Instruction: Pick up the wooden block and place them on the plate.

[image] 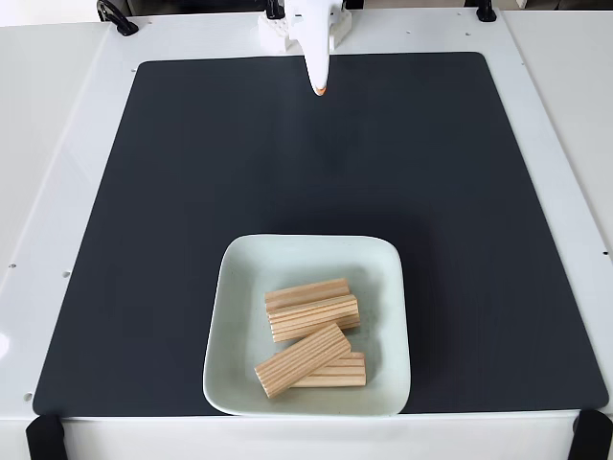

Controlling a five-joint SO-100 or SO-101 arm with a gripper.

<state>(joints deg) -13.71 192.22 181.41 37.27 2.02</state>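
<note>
Nearest to you in the fixed view, at the bottom corners, two black straps (43, 436) hold down a dark mat (192, 192) that covers most of the white bench (57, 96).

Just beyond the mat's near edge, slightly left of centre, sits the plate (235, 326) — a pale mint-green square dish with rounded corners and a shallow raised rim. All four wooden blocks lie inside it, gathered roughly in its middle. The nearest block (337, 374) lies flat and roughly level, close to the plate's near rim. A second block (302, 360) is angled across it, its left end low and its right end rising over the first, grooved face up. Beyond these, a third block (314, 317) lies nearly level with its grooves showing, and the fourth block (306, 292) sits just behind it, touching or almost touching it, tilted a little the same way.

Past the plate, you have a wide stretch of bare mat.

At the far edge, top centre, the white arm's tool (320, 88) points down toward the mat, well apart from the plate. It tapers to a narrow tip with a small orange spot — the fingers appear drawn together, with nothing between them.

At the top left corner, a black cable (115, 17) curls over the bench.
</note>
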